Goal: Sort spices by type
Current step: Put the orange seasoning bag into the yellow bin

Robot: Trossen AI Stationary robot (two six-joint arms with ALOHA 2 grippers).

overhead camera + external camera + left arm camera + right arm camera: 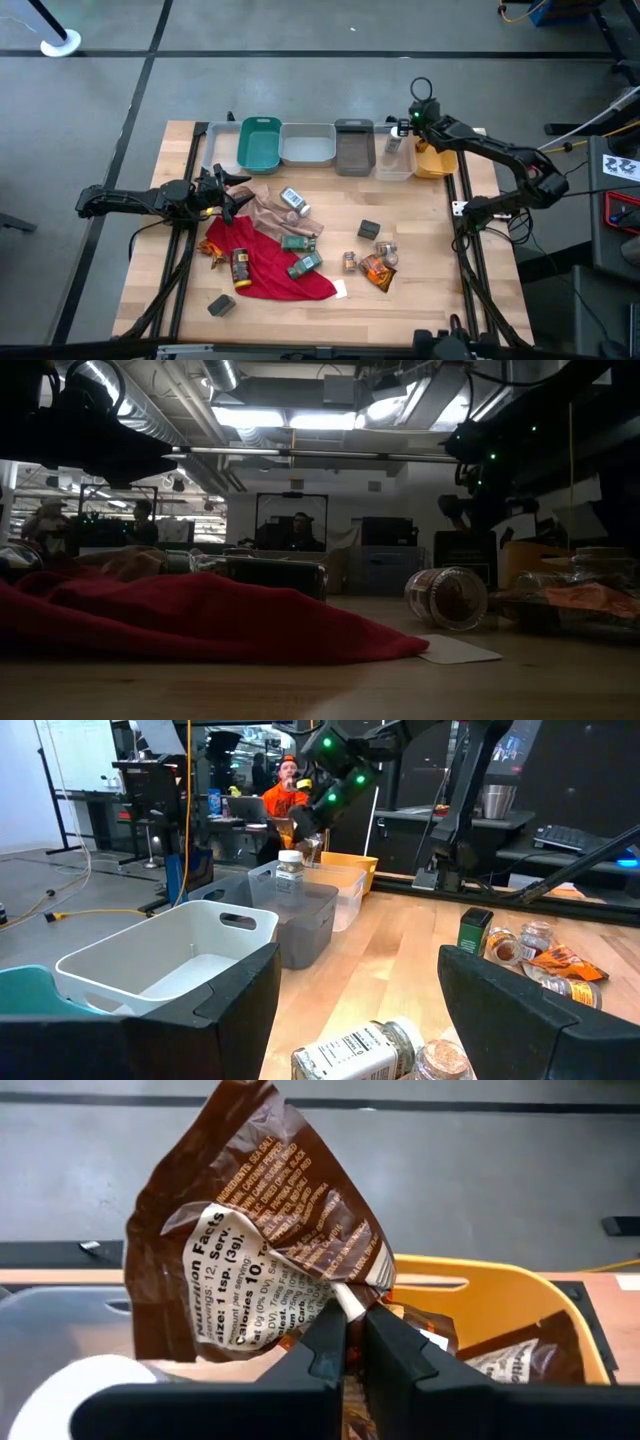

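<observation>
My right gripper (355, 1315) is shut on a brown crinkly spice packet (260, 1220) and hovers over the far row of bins, above the yellow bin (520, 1295). Another brown packet (510, 1360) lies in that bin. A white-capped jar (290, 865) stands in the clear bin (393, 162) beside it. My left gripper (238, 190) waits open at the table's left, beside the red cloth (265, 262). Loose spices lie mid-table: a labelled jar (294, 200), green boxes (305, 264), a dark box (369, 229), small jars (385, 247) and an orange packet (378, 270). My right gripper pinches the packet's crumpled edge (348, 1295) between its two fingers. The fingers slant downward from the table's right side. The packet sticks out beyond the fingertips, crinkled and lifted clear above the yellow bin.
Teal (260, 143), white (308, 146) and grey (353, 148) bins fill the far edge left of the clear one. A tan cloth (268, 212) lies behind the red cloth. A bottle (240, 268) rests on the red cloth, and a dark box (221, 304) sits near the front left.
</observation>
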